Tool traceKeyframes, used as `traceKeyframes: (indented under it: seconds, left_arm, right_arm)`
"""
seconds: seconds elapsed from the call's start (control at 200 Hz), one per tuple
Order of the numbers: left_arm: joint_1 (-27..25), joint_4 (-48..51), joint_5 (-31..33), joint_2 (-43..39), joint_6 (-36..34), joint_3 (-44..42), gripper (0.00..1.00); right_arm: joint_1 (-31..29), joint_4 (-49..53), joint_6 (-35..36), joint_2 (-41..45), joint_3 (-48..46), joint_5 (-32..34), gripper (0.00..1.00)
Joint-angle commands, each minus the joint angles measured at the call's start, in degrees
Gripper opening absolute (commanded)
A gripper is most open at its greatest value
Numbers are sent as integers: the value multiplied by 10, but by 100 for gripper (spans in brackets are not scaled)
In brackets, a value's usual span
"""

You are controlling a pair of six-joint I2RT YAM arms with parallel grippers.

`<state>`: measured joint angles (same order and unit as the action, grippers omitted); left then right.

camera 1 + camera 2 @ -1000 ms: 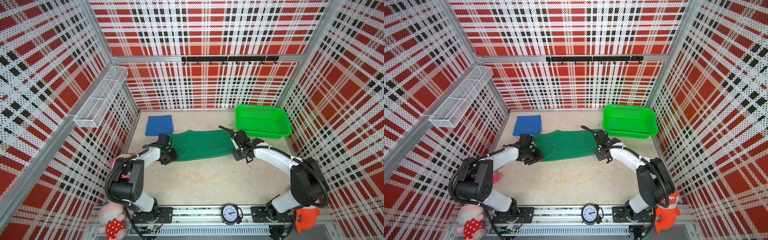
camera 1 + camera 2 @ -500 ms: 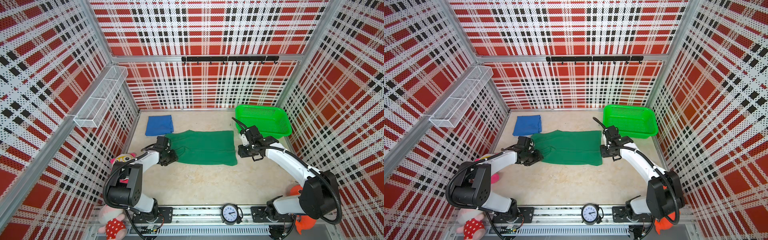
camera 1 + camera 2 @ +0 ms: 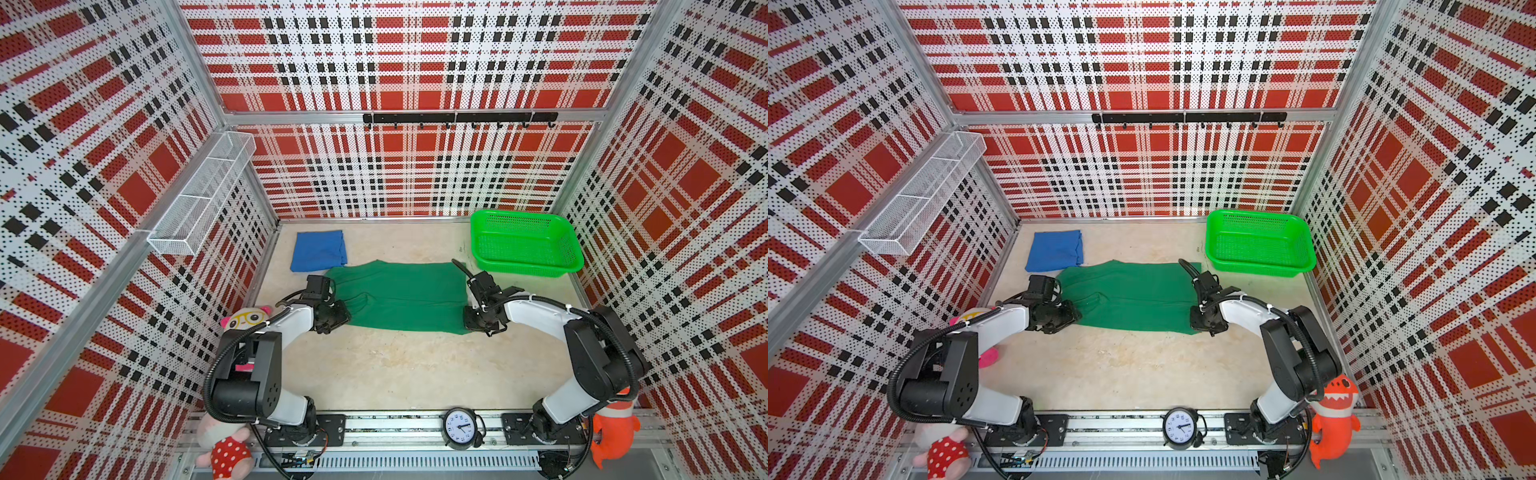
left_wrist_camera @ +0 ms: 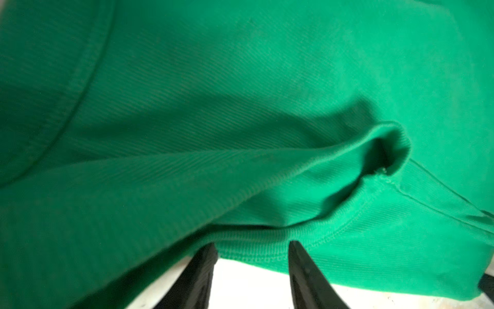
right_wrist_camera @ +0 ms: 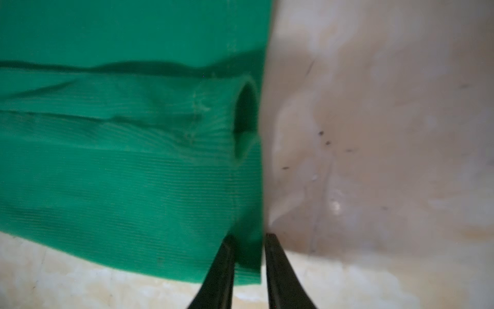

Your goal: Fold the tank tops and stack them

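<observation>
While the blue tank top (image 3: 319, 250) lies already folded into a small square at the far left of the table (image 3: 395, 365), the dark green tank top (image 3: 399, 295) is spread flat across the middle. The step in hand therefore looks like folding the second garment. In both top views the left gripper (image 3: 338, 318) sits low at the near left corner of that cloth. The right gripper (image 3: 473, 322) sits at the near right corner, not far from the bright green mesh basket (image 3: 528, 272).

From the left wrist view, the left gripper (image 4: 251, 242) has its jaws well apart. The stitched hem of the dark green tank top (image 4: 240, 107) lies just at the fingertips (image 4: 304, 267), with bare table showing between them. Nothing is clamped there, and beyond the hem a loose ridge of cloth stands up.

From the right wrist view, the right gripper (image 5: 248, 236) has its jaws close together, with the corner of the dark green tank top (image 5: 120, 174) lying between them. Whether they already pinch it cannot be told.

The next move probably calls for both pincers to close firmly on their corners, catching every layer. They would then draw the cloth together toward the near side while keeping it taut. The left side needs to advance onto the hem first, or it will close on air.
</observation>
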<state>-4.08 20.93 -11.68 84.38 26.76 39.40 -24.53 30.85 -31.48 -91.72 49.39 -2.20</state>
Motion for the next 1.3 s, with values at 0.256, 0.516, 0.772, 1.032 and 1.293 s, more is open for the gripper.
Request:
traceKeyframes:
  seconds: [0.256, 0.516, 0.772, 1.032, 1.293]
  left_arm:
    - [-15, 160, 45, -106, 10, 129, 55]
    - [-145, 20, 56, 98, 23, 244, 49]
    - [-165, -80, 53, 235, 51, 234, 43]
    - [-176, -92, 49, 147, 89, 49, 43]
    - [-202, -4, 52, -33, 145, -52, 46]
  right_arm:
    - [10, 38, 91, 81, 88, 66, 35]
    - [-18, -37, 65, -36, 172, 39, 23]
    - [-63, -119, -7, -103, 134, 69, 16]
    - [-63, -113, -41, -61, 14, 68, 16]
    - [-72, 0, -24, 87, -40, 23, 25]
